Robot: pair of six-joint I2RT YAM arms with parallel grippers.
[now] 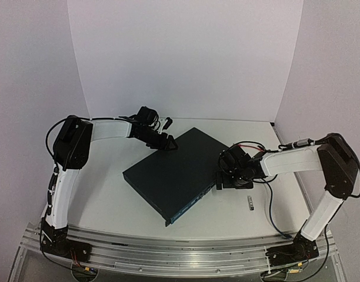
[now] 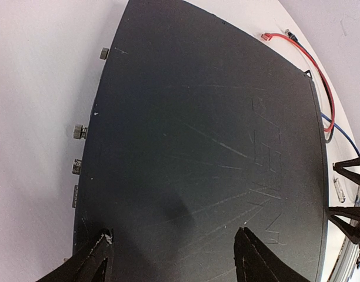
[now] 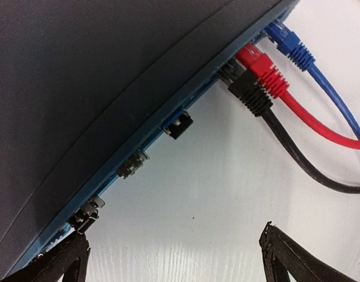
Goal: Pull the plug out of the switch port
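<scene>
Now our right gripper (image 3: pixel 174 261) gapes wide and empty near the plugs (image 3: pixel 265 70) in the switch (image 3: pixel 109 88); our left gripper (image 2: pixel 174 258), part-open over its top, holds nothing.

Switch (image 1: pixel 174 176) on table (image 1: pixel 109 200); three plugs (image 3: pixel 265 73) side by side in its right face.

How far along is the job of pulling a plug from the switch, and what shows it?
Done: nothing yet; the red plug, black plug and blue plug all sit plugged into the switch. In hand: the left gripper is at its far corner, and the right gripper is open, facing the socket side, short of the plugs. Left: grip a plug and pull it out.
</scene>
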